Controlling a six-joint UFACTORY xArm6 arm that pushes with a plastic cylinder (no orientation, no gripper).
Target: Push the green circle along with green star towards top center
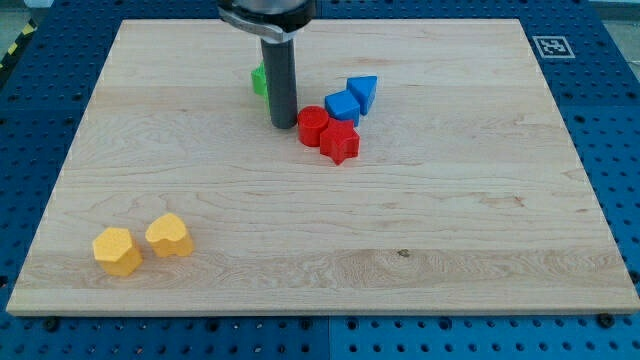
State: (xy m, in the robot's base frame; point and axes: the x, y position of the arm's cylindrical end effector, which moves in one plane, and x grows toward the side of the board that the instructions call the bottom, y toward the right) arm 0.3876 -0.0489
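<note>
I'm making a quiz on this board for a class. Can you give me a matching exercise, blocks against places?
Things:
1. yellow blocks
2. red star
3. blue blocks
4. green block

Places:
A. mostly hidden behind the rod, above my tip
B. view's bottom left
C. just right of the red cylinder
D. above the red pair

Pairs: 1-B, 2-C, 3-D, 4-A

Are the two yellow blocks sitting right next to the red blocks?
No, the two yellow blocks sit near the wooden board's bottom left corner, far from the red circle and red star.

Green block, red, blue, yellow blocks, pale wood board
</note>
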